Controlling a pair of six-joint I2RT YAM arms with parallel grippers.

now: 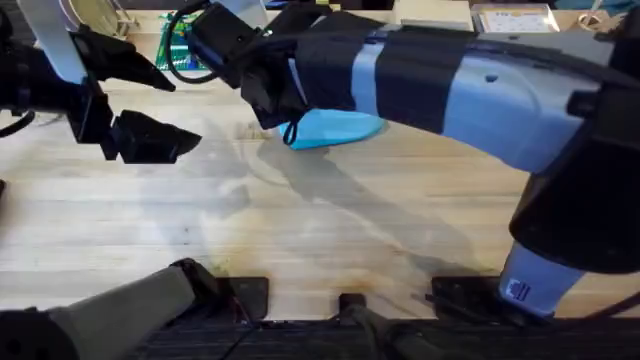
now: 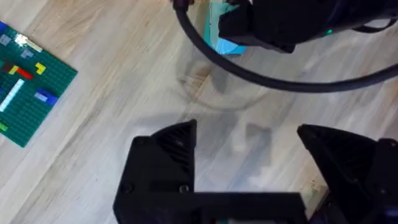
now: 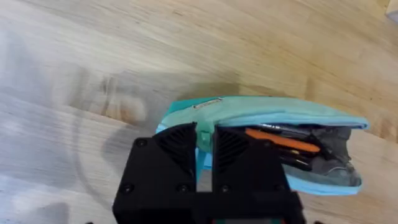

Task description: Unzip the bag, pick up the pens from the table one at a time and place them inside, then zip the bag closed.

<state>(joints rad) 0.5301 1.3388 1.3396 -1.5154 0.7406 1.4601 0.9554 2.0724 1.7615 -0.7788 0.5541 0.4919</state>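
Observation:
The light blue bag lies on the table toward the back, near the middle. In the right wrist view the bag gapes open along its zip, and pens, one orange and some dark, lie inside. My right gripper reaches across from the lower right and is still closing on a strip of blue fabric at the bag's left end. Left of the bag, my left gripper hangs above bare wood, open and holding nothing. Its wrist view shows the right gripper and a corner of the bag.
A green brick baseplate with small coloured bricks lies at the back left. Boxes stand along the back right edge. The right arm's grey and black body spans the right half of the table.

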